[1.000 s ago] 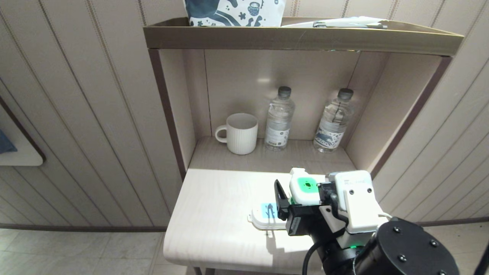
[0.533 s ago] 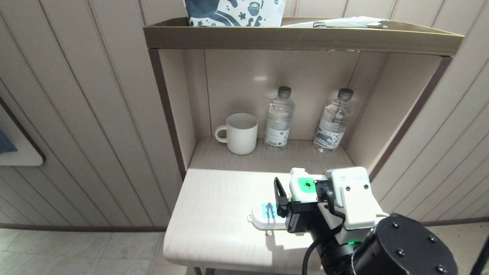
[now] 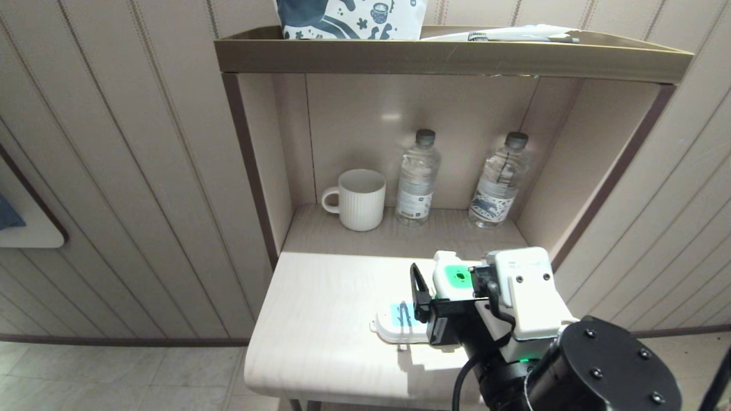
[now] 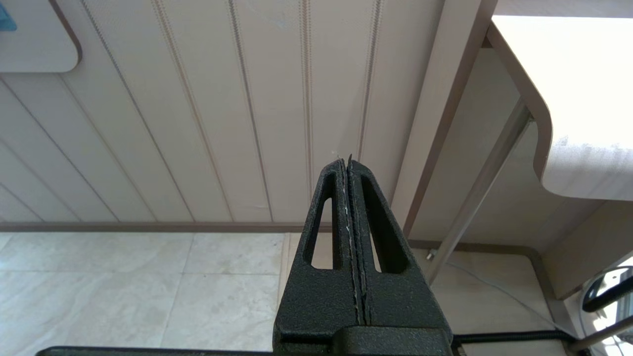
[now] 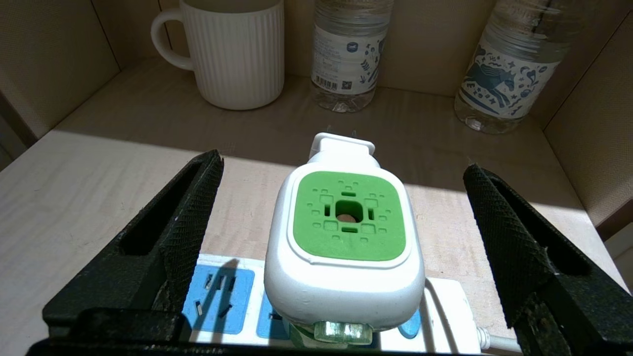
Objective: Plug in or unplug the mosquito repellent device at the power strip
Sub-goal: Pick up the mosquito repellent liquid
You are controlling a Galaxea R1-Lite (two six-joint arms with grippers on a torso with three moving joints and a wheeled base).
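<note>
Mosquito repellent device (image 5: 344, 247) stood over the power strip (image 5: 225, 301), between the right gripper's (image 5: 341, 232) wide-apart fingers, untouched. Left gripper (image 4: 348, 168) hung beside the table (image 4: 583, 99), fingers pressed together.

We see a white ribbed mug (image 3: 361, 200) at the back of the surface (image 3: 320, 319), toward its left rear corner, handle pointing left. Two clear water bottles stand along the back edge: one bottle (image 3: 417, 178) just right of the mug, the other bottle (image 3: 498, 181) near the right rear corner, well apart from the first. Both upright, dark caps on. Above them, a top shelf (image 3: 451, 54) carries a patterned bag (image 3: 349, 18) and some flat white sheets with a pen (image 3: 522, 35). Grooved wall panelling (image 3: 114, 188) on both sides, tiled floor (image 3: 114, 371) below.
</note>
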